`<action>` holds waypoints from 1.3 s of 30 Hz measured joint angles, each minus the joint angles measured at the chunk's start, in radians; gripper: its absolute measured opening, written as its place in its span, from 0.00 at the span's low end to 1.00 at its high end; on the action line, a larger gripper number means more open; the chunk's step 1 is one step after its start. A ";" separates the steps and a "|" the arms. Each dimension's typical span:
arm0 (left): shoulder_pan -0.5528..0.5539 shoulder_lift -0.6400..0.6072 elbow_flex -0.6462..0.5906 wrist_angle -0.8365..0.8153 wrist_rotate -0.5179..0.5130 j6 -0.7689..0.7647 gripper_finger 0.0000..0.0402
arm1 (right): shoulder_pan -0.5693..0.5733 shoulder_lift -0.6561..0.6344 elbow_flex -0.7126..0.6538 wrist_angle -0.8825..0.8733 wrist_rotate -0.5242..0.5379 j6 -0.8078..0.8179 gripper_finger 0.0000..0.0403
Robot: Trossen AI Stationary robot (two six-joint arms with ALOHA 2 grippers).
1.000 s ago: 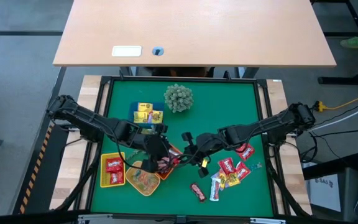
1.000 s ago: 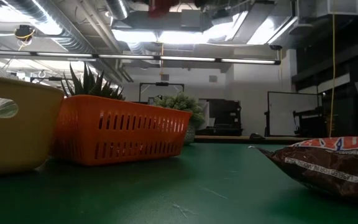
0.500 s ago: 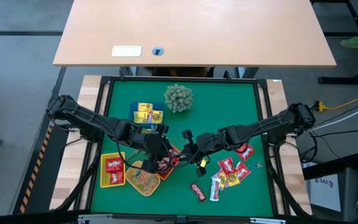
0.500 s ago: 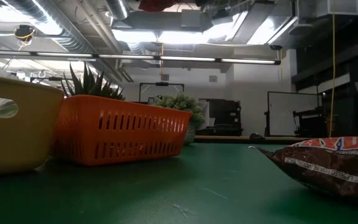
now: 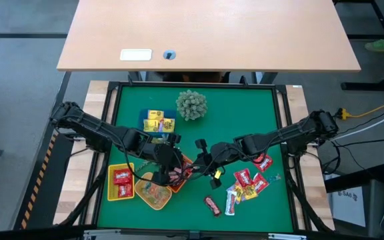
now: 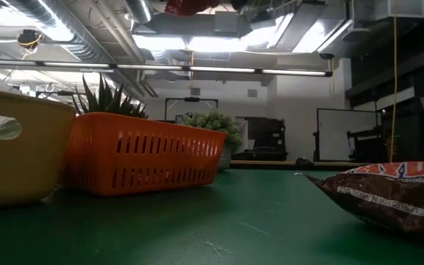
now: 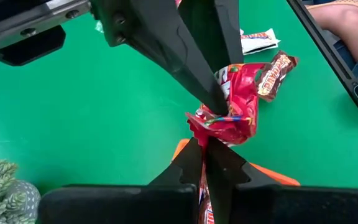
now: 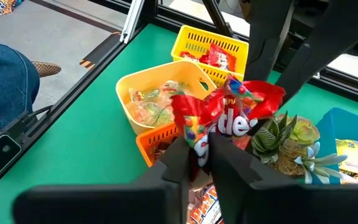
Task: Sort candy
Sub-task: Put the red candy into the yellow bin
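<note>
Your left end effector (image 7: pixel 207 134) and right end effector (image 8: pixel 199 149) both clamp one red packet (image 7: pixel 232 109), lower centre of high view, above orange tray (image 5: pixel 187 165).

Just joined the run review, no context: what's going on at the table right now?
Looks like a mid-air handover. The left gripper and the right gripper are both pinched on one red packet, held above the orange tray. The yellow tray already holds sorted red sweets. More loose candy lies unsorted on the green mat near the right arm.
</note>
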 joint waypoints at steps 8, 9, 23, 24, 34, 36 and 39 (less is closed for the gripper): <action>0.000 0.000 0.000 -0.044 0.039 -0.003 0.00 | 0.000 -0.008 0.000 -0.018 -0.001 0.001 0.42; 0.000 0.000 0.000 -0.070 0.059 -0.004 0.00 | 0.000 -0.014 0.000 -0.032 -0.001 0.001 0.44; -0.034 0.000 0.000 -0.777 0.523 -0.502 0.00 | 0.000 -0.091 0.000 -0.388 -0.001 0.001 0.51; -0.045 0.000 0.000 -0.813 0.550 -0.552 0.00 | 0.000 -0.091 0.000 -0.413 -0.001 0.001 0.51; -0.166 0.000 0.000 -0.930 0.571 -0.888 0.00 | 0.000 -0.090 0.000 -0.575 -0.002 0.080 0.51; -0.185 0.000 0.000 -0.933 0.571 -0.924 0.00 | 0.000 -0.090 0.000 -0.586 -0.002 0.082 0.51; -0.209 0.000 0.000 -0.952 0.567 -0.988 0.01 | 0.000 -0.090 0.000 -0.608 -0.002 0.083 0.51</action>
